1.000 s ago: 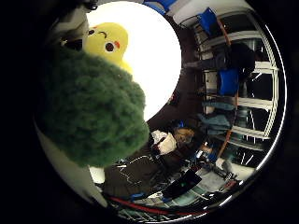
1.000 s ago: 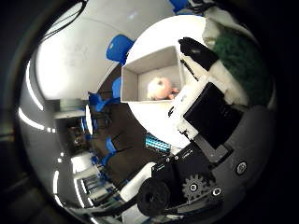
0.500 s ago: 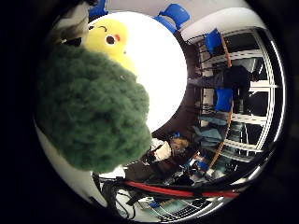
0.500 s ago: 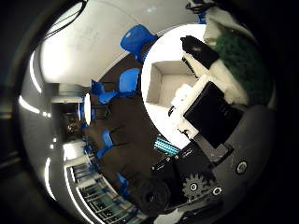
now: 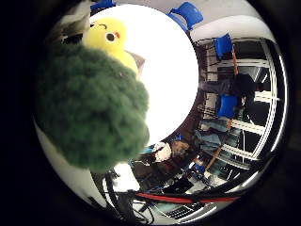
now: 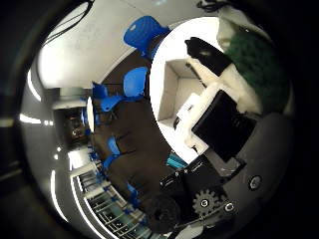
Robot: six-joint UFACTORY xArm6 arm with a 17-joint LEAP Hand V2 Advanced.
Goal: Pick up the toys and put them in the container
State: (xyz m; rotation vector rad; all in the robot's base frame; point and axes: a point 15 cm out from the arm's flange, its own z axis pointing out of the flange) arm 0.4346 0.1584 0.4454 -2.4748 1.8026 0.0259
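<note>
A fuzzy dark green plush toy [image 5: 89,108] fills much of the little finger side view, close against my palm. My right hand [image 6: 219,119] is shut on it: a black and white finger [image 6: 209,55] curls against the green plush [image 6: 254,64]. A yellow plush toy with a black eye [image 5: 110,40] lies on the round white table [image 5: 164,80] just beyond the green one. The container, a pale open box [image 6: 174,92], stands on the same table, partly hidden behind my fingers. Its inside is mostly out of sight.
Blue chairs [image 6: 144,30] stand on the dark floor around the table, with more [image 5: 188,12] at its far side. Glass partitions and desks with clutter [image 5: 207,141] line the room beyond.
Both views have shifted, so the hand has moved, and the box is now more hidden behind my fingers. The green toy stays in my hand. A pale toy seen in the box earlier is now hidden.
</note>
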